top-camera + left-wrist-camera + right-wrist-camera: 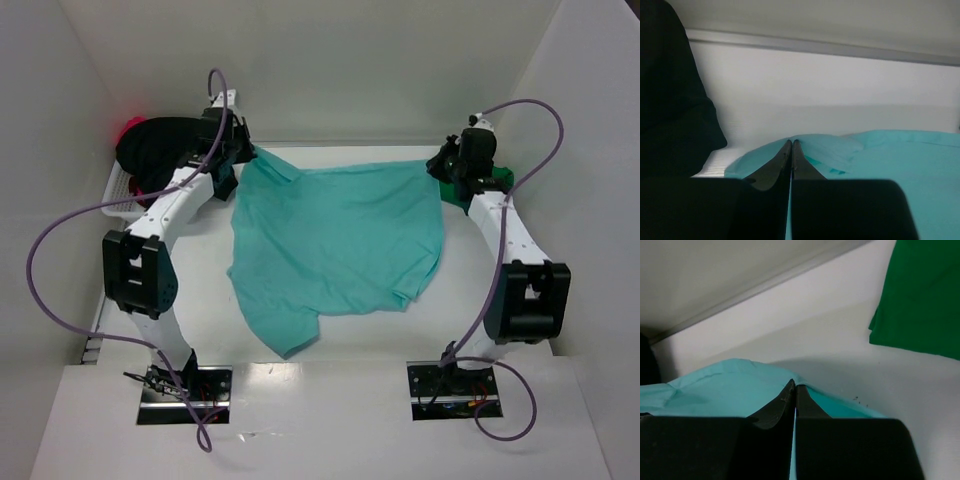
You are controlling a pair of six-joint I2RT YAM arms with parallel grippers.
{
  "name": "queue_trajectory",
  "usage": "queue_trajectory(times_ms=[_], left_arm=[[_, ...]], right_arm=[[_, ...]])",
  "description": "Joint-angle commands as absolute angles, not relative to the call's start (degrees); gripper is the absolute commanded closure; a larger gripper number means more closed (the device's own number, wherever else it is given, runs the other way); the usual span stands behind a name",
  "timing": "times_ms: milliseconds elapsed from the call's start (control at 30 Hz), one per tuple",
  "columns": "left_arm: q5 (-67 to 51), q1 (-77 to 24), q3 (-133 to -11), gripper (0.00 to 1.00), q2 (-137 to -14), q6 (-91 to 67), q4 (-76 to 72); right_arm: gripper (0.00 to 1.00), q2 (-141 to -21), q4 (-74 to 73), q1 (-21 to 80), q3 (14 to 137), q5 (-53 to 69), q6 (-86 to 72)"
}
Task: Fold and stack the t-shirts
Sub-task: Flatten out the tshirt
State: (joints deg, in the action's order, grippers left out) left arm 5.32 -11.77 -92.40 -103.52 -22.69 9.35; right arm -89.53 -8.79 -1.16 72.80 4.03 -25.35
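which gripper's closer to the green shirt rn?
Right. The right gripper pinches the far-right corner of the teal shirt, just beside the green shirt. The left gripper pinches the far-left corner, across the teal shirt, by the black shirt.

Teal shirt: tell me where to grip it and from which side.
Grip the teal shirt at its two far corners, each from its outer side, fingers well above the table. It is spread out with its far side lifted, so only the edges offer cloth to pinch, and the far edge runs fairly straight between those corners. The left gripper and right gripper are shut on it there.
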Motion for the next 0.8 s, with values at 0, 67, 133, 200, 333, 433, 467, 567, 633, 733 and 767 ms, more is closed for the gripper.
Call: queue_trajectory(times_ms=[0,67,133,200,333,433,467,567,633,733,767], left_arm=[[6.9,-11.4,-96.0,1.00,-86.8,-19.8,7.7],[6.8,-11.4,-95.4,1.00,-81.5,-19.8,8.5],[6.4,-11.4,-93.2,1.00,-73.0,-19.8,9.8],[5.8,-11.4,-91.1,1.00,-64.5,-19.9,12.2],[3.8,-11.4,-90.0,1.00,-51.9,-20.9,18.5],[4.5,-11.4,-90.6,1.00,-41.2,-22.1,23.9],[4.7,-11.4,-91.8,1.00,-39.3,-22.1,25.7],[6.7,-11.4,-93.2,1.00,-33.6,-22.4,30.4],[7.6,-11.4,-93.2,1.00,-31.8,-22.7,30.5],[9.0,-11.9,-94.5,1.00,-33.1,-22.7,30.4],[9.1,-12.0,-94.5,1.00,-33.2,-22.7,30.3]], right_arm=[[1.00,-73.6,-8.6,-1.7,79.1,6.1,-23.6],[1.00,-68.2,-9.2,-1.7,79.2,7.7,-23.6],[1.00,-59.6,-10.3,-1.7,79.6,8.9,-23.4],[1.00,-52.0,-13.3,-1.7,79.5,9.6,-22.9],[1.00,-41.2,-20.2,-1.7,78.4,11.1,-23.4],[1.00,-33.8,-24.9,-1.7,78.4,12.0,-24.6],[1.00,-31.8,-26.0,-1.7,79.1,12.1,-24.6],[1.00,-30.0,-29.9,-1.7,82.5,11.8,-24.6],[1.00,-30.0,-30.5,-1.7,84.3,10.7,-24.6],[1.00,-31.9,-31.1,-1.7,88.7,7.6,-24.6],[1.00,-32.0,-31.5,-1.7,88.7,6.8,-24.6]])
